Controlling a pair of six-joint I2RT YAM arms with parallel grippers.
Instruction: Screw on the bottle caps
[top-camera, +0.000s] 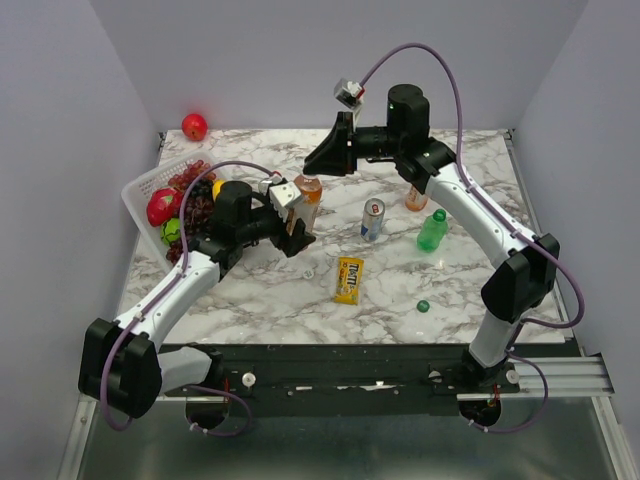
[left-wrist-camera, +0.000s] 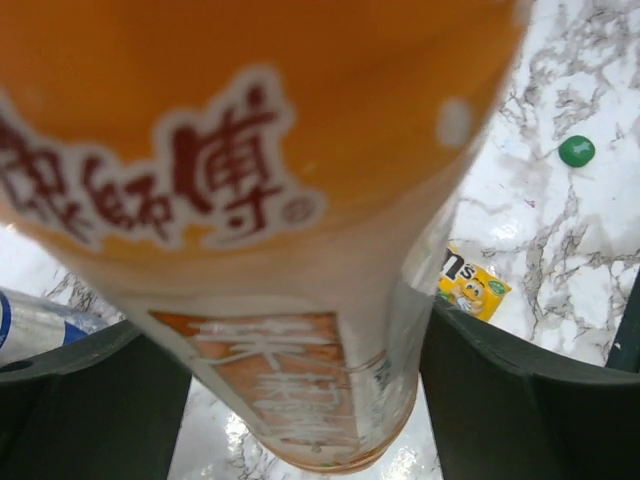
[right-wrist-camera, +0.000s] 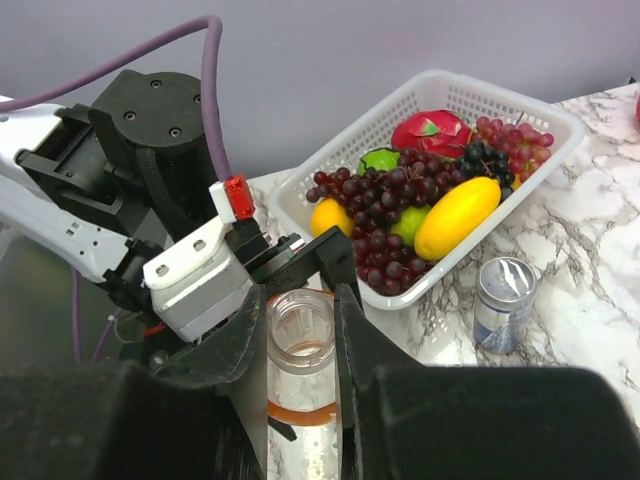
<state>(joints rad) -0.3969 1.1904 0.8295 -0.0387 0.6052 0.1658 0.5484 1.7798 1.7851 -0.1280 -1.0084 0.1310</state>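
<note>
Left wrist view is basically all orange bottle (left-wrist-camera: 300, 200). It fills the frame, and the left gripper (top-camera: 300, 215) is closing around its body with a dark finger (left-wrist-camera: 90, 400) on each side. From the right wrist cam you look down into its neck, which is open and uncapped. I can't tell if its base is touching the marble table (top-camera: 260, 290).

The right gripper (top-camera: 318, 160) hangs just above and behind that bottle. Its own fingers show as two dark blurs close together, with something most likely pinched between them.

The green cap (top-camera: 423, 306) is lying loose on the table toward the front right, well apart from everything. The green bottle (top-camera: 432, 230) stands behind it, and the second orange bottle (top-camera: 416, 197) is just past that. A white cap is lying on the table to the left of the yellow packet.

Other stuff: a drink can (top-camera: 372, 218) sits between the first orange bottle and the green one, and a yellow candy packet (top-camera: 348, 280) is lying in front of it. A white basket (top-camera: 140, 185) of fruit sits on the left and a red apple (top-camera: 194, 126) is at the back wall.
</note>
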